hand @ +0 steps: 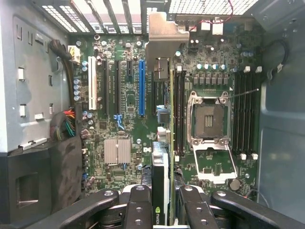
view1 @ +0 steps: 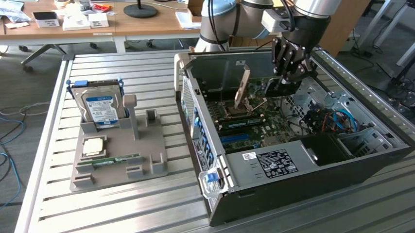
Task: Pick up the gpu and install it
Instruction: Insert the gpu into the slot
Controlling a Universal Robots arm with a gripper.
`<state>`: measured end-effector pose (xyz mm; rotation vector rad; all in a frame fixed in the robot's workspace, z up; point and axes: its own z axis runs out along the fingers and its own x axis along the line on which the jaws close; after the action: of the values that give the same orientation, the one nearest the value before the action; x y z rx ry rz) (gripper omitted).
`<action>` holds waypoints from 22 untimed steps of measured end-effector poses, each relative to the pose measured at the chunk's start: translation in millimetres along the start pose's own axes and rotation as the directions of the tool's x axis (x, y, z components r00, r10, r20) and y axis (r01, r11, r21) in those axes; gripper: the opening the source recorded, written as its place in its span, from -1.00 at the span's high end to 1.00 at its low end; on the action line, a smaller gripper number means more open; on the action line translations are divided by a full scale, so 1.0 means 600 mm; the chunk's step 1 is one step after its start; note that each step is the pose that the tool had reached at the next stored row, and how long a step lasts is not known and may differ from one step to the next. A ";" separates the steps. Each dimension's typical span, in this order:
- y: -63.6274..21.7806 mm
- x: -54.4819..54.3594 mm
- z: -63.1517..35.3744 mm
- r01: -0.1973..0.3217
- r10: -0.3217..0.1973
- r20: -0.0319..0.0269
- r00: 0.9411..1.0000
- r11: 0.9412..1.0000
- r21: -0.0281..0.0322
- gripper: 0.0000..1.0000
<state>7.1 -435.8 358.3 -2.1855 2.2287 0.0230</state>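
My gripper [hand: 164,212] is shut on the gpu [hand: 161,181], seen edge-on between the two black fingers [hand: 138,210], with a green logo on its dark face. Its silver end bracket [hand: 162,33] points toward the vented rear wall of the case. The card stands on edge over the motherboard, between the blue slot [hand: 141,88] and the open CPU socket [hand: 208,119]. I cannot tell whether it touches a slot. In the exterior view the gripper [view1: 288,73] reaches down into the open PC case [view1: 311,165], holding the gpu [view1: 280,89] low over the board.
On the exterior view's left, a grey holder tray [view1: 152,165] carries an upright hard drive [view1: 100,107], a CPU chip [view1: 95,145] and a RAM stick [view1: 113,160]. Cables [view1: 337,119] and drive bays sit inside the case on the right. A desk with clutter stands behind.
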 end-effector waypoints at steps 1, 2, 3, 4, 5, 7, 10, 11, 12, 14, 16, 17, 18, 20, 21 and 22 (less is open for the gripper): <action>0.001 0.000 0.000 0.000 0.000 0.000 1.000 1.000 0.000 0.47; 0.001 0.000 0.000 0.000 0.000 0.000 1.000 1.000 0.000 0.47; 0.001 0.000 0.000 0.000 0.000 0.000 1.000 1.000 0.000 0.47; 0.001 0.000 0.000 0.000 0.000 0.000 1.000 1.000 0.000 0.47; 0.002 0.000 0.000 0.000 0.000 0.000 1.000 1.000 0.000 0.47; 0.002 0.000 0.000 0.000 0.000 0.000 1.000 1.000 0.000 0.47; 0.002 0.000 0.001 0.000 0.000 0.000 1.000 1.000 0.000 0.47; 0.002 0.000 0.002 0.000 0.000 0.000 1.000 1.000 0.000 0.47; 0.002 0.000 0.002 0.000 0.000 0.000 1.000 1.000 0.000 0.47; 0.003 0.000 0.004 0.000 0.000 0.000 1.000 1.000 0.000 0.47; 0.003 0.000 0.005 0.000 0.000 0.000 1.000 1.000 0.000 0.47; 0.003 0.000 0.005 0.000 0.000 0.000 1.000 1.000 0.000 0.47; 0.003 0.000 0.006 0.000 0.000 0.000 1.000 1.000 0.000 0.47; 0.003 0.000 0.006 0.000 0.000 0.000 1.000 1.000 0.000 0.47; 0.003 0.000 0.006 0.000 0.000 0.000 1.000 1.000 0.000 0.47; 0.003 0.000 0.006 0.000 0.000 0.000 1.000 1.000 0.000 0.47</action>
<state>5.4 -435.8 354.5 -2.1857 2.2286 0.0231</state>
